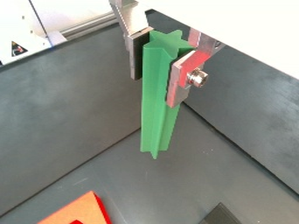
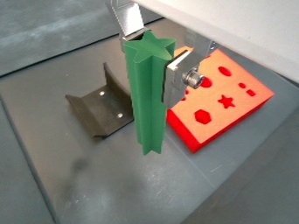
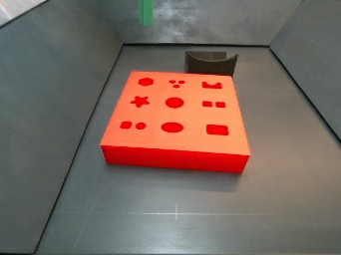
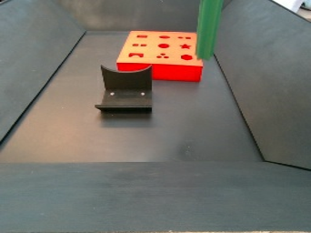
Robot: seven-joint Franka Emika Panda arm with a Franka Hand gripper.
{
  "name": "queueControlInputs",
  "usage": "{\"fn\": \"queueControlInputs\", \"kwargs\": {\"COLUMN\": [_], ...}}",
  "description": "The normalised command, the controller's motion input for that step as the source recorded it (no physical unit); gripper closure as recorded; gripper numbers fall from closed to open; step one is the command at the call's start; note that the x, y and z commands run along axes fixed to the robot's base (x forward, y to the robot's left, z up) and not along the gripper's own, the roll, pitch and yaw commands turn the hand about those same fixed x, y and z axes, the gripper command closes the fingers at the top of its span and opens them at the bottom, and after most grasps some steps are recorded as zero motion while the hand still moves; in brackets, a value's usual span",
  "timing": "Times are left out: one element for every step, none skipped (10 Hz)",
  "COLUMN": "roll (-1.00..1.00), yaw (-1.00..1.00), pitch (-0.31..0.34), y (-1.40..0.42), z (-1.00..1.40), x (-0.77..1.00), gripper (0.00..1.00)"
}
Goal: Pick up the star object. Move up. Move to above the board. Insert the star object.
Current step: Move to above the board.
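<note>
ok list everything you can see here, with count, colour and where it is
peg: one, green, star-shaped in section, hanging upright in the gripper, clear of the floor
board: one, red-orange with dark-red shaped holes, flat on the floor
fixture: one, dark L-shaped bracket, on the floor beside the board
floor: one, dark grey, under everything
gripper: one, silver plates with dark pads, shut on the peg's upper end, raised above the floor
</note>
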Motion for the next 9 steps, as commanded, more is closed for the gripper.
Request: {"fn": "queueControlInputs", "kwargs": {"roll": [0.15, 0.13, 0.03, 0.01, -0.01, -0.03, 0.00, -0.01, -0.01], "yaw": [-0.65, -0.52, -0.22, -0.15, -0.06, -0.03, -0.01, -0.01, 0.00], "pitch": [-0.011, 0.001, 0.029, 0.040, 0.063, 0.068, 0.091, 0.100, 0.126], "y": [-1.00, -1.00, -1.00, -1.00, -1.00, -1.00, -1.00, -1.00, -1.00], "z": [0.22, 0.23, 0.24, 0.24, 0.24, 0.24, 0.24, 0.24, 0.24], "x": [0.18, 0.18, 0.18, 0.18, 0.18, 0.19, 0.20, 0.21, 0.23], "gripper": [1.00, 1.00, 1.00, 1.00, 1.00, 1.00, 1.00, 1.00, 1.00]}}
